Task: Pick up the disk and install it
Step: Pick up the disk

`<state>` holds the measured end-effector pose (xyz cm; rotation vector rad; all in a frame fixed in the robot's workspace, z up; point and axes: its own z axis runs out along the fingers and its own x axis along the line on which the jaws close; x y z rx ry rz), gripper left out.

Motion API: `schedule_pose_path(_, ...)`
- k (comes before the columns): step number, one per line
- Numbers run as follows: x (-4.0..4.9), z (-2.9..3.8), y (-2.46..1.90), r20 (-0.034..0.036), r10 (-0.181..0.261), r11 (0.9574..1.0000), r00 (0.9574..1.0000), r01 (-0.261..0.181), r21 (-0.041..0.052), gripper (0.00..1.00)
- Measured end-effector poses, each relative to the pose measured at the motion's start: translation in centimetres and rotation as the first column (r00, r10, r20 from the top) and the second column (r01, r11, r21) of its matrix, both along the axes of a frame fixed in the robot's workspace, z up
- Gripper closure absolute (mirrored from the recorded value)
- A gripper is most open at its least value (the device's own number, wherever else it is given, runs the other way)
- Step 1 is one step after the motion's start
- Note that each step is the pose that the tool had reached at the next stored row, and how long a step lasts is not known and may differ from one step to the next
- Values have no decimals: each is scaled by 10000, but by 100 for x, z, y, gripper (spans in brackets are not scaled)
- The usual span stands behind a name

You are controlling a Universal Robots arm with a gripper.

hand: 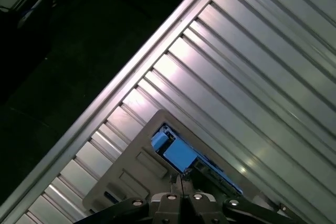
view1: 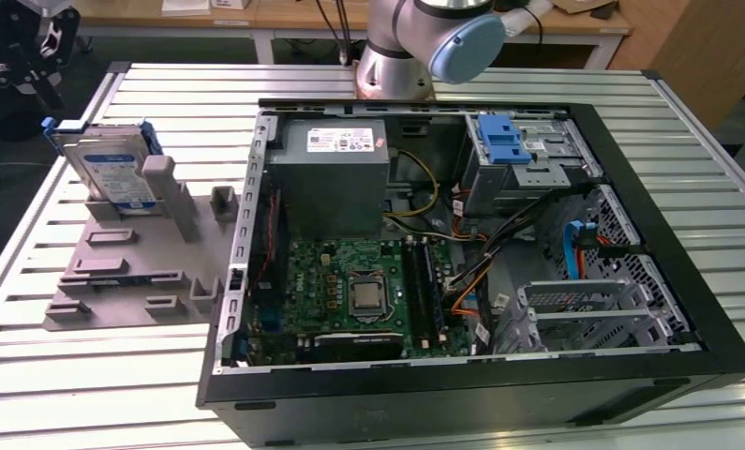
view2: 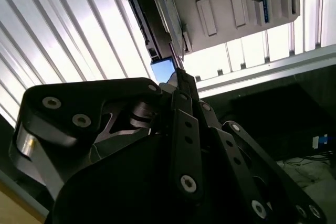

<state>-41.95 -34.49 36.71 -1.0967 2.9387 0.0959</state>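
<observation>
Hovering above the grey plastic holder plate with jaws pressed together and empty, the black gripper should spread them and square up to the blue-framed silver rectangular disk standing on edge in that holder.

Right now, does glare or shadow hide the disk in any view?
Exterior view: even light, the disk reads clearly. Second wrist view: the table slats blow out white, the disk's edge sits dark against them, and the gripper is nearly black. First wrist view: streaky glare on the slats, background black, blue caddy legible.
</observation>
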Motion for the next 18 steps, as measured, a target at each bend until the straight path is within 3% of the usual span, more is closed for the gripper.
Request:
schedule_pose_path(6,0,0,0,-1,915,9958,9958,-915,-2,89)
schedule_pose_path(15,0,0,0,-1,1095,9940,9940,-1095,-2,89)
schedule_pose_path(18,0,-1,0,0,1374,9905,9905,-1374,-1,89)
